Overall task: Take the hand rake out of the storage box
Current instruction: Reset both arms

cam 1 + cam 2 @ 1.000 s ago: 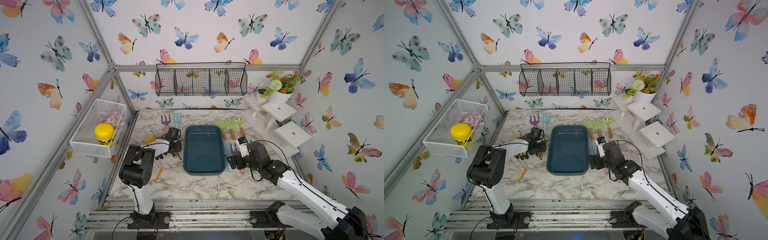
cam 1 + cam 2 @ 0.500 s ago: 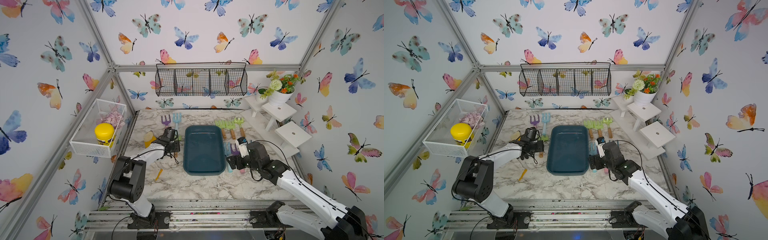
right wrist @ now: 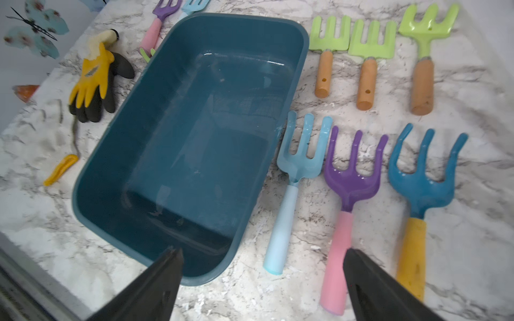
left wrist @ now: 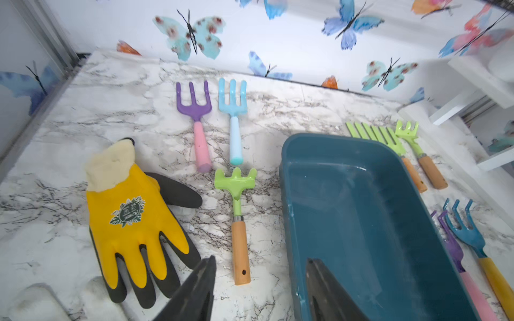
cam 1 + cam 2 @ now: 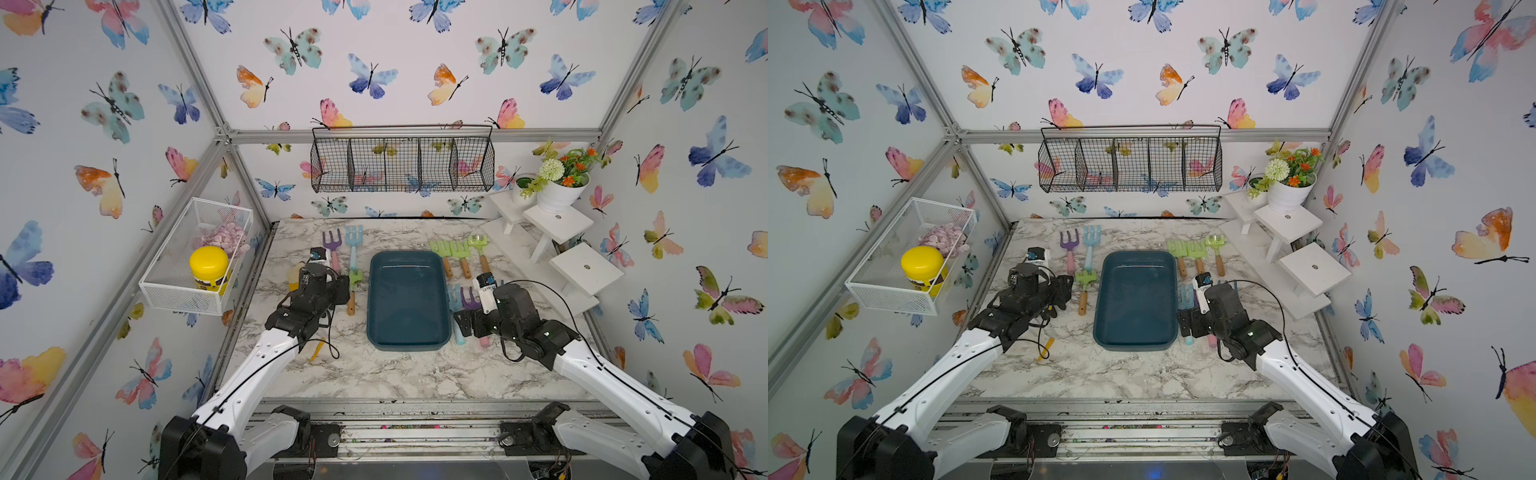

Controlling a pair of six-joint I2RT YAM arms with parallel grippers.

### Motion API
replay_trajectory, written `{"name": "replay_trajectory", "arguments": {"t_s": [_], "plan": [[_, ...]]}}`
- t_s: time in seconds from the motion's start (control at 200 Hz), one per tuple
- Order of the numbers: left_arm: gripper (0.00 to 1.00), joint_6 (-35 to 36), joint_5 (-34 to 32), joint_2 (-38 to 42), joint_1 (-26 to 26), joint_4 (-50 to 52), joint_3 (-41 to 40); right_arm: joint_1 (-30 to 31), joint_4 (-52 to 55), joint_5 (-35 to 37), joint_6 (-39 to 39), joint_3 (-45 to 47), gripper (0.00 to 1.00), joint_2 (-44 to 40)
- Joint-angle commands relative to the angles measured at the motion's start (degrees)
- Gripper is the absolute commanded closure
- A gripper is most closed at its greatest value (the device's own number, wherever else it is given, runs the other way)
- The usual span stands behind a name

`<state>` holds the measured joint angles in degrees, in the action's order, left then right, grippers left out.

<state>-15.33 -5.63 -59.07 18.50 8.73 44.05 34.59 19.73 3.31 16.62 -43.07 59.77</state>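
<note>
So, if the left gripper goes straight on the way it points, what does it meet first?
Probably the wooden handle of the green hand rake, lying ahead of the left gripper beside the storage box; depth is unclear.

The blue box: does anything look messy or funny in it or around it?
The storage box is empty. White crumbs are scattered on the table beside it, and one yellow glove lies alone with no partner in sight.

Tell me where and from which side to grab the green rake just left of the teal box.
Take the green rake by the middle of its wooden handle, from above, fingers closing across it. It lies flat, parallel to the storage box, with bare marble either side.
</note>
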Motion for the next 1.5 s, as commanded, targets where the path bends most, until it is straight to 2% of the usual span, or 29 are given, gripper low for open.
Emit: {"name": "replay_trajectory", "arguments": {"t_s": [0.0,0.13,0.29,0.36,0.471,0.521,0.576,0.666,0.766,0.826,0.911,0.981,1.041,1.166,1.287,1.347,1.452,1.497], "plan": [[0.40,-0.61,-7.76,6.71,0.04,-6.18,-6.67,0.01,-2.20,8.22,1.81,-2.53,0.02,2.44],[0.33,-2.01,-14.09,9.57,-0.04,-10.59,-11.66,-0.14,-4.56,12.34,0.34,-4.57,0.02,5.80],[0.29,1.98,-21.39,8.70,-0.04,-15.16,-15.47,-0.46,-11.85,19.81,-4.71,-2.91,0.01,7.08],[0.27,5.85,-21.43,7.57,-0.56,-20.37,-17.91,-0.96,-18.63,25.07,-9.14,1.06,0.02,5.83],[0.16,11.65,-19.98,4.98,-2.93,-30.49,-22.59,-2.38,-32.07,31.38,-16.39,8.75,0.02,3.59],[0.00,12.83,-18.86,3.81,-4.96,-33.50,-23.81,-4.07,-36.79,30.45,-19.14,11.23,0.02,3.25],[0.02,14.24,-13.85,2.24,-8.71,-37.66,-25.51,-6.85,-39.01,28.72,-18.33,12.16,0.02,4.01],[0.02,17.01,-1.70,-1.65,-15.67,-49.10,-29.98,-13.31,-41.15,22.30,-15.36,12.99,0.02,7.46],[0.01,11.84,10.49,-9.10,-22.64,-60.79,-32.70,-18.30,-48.43,21.22,-16.02,16.03,0.01,11.94],[0.02,11.43,15.08,-13.99,-23.60,-66.39,-33.13,-21.32,-51.47,20.28,-15.10,16.97,0.02,14.41],[0.02,11.61,15.22,-17.61,-23.54,-70.27,-33.22,-25.14,-55.76,15.38,-12.47,18.56,0.01,16.27],[0.01,13.14,15.67,-17.96,-23.25,-65.96,-31.26,-27.18,-60.29,10.87,-11.75,20.27,0.02,17.69],[0.02,13.82,14.12,-18.86,-22.00,-66.58,-30.98,-28.06,-62.57,7.48,-11.64,20.42,0.02,19.88],[0.02,15.23,6.69,-21.97,-18.24,-70.43,-31.49,-28.10,-67.21,6.01,-12.36,21.51,0.01,23.58],[0.02,15.40,6.17,-21.42,-17.89,-69.26,-31.48,-28.30,-74.49,6.55,-15.88,23.35,0.02,24.35],[0.02,15.36,5.94,-21.25,-17.82,-68.38,-31.31,-29.30,-74.80,4.01,-15.71,23.09,0.02,26.04],[0.02,15.33,5.88,-21.26,-17.79,-68.57,-31.31,-29.32,-92.34,2.12,-16.76,29.20,0.02,31.85],[0.01,15.35,5.88,-21.27,-17.73,-68.59,-31.30,-29.32,-91.82,2.46,-17.00,29.19,0.02,31.67]]}}
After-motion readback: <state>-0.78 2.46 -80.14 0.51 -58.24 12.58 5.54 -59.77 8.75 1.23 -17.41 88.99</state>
